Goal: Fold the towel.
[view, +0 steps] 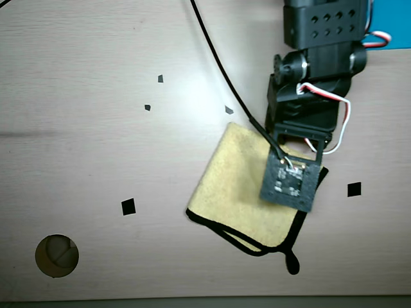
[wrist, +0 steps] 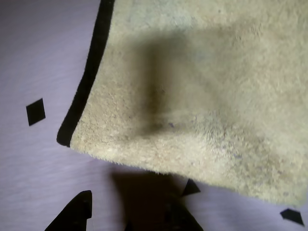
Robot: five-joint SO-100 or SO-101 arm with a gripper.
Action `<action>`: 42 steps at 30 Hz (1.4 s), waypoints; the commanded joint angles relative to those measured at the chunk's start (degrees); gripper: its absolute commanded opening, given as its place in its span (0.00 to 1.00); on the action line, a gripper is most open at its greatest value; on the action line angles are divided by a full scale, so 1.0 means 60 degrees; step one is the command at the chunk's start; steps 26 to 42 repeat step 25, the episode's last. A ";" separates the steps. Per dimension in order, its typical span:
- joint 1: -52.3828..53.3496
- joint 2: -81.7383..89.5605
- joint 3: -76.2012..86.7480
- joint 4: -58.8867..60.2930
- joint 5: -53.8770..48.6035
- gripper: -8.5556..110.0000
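The towel [view: 234, 192] is yellow with a black trim and lies on the table, folded over, with a black loop sticking out at its lower right corner. In the wrist view the towel [wrist: 202, 96] fills the upper right, its black edge running down the left side. My gripper [wrist: 127, 216] shows as two black fingertips at the bottom edge, apart and empty, just off the towel's near edge. In the overhead view the arm [view: 318, 70] reaches over the towel's right part, and the wrist camera board [view: 292, 183] hides the fingers.
Small black tape marks dot the pale table [view: 77, 147]: one left of the towel [view: 128, 206], one to its right [view: 354, 189], and three above it. A round hole [view: 56, 255] is at the lower left. A black cable [view: 218, 64] runs to the wrist.
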 commanded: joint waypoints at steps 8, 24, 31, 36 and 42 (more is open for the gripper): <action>0.0469 0.0879 -0.0088 0.1846 0.3120 0.18; 0.0161 0.1714 0.0688 0.2769 0.3823 0.18; 0.0146 0.1758 0.0718 0.2827 0.3838 0.18; 0.0146 0.1758 0.0718 0.2827 0.3838 0.18; 0.0146 0.1758 0.0718 0.2827 0.3838 0.18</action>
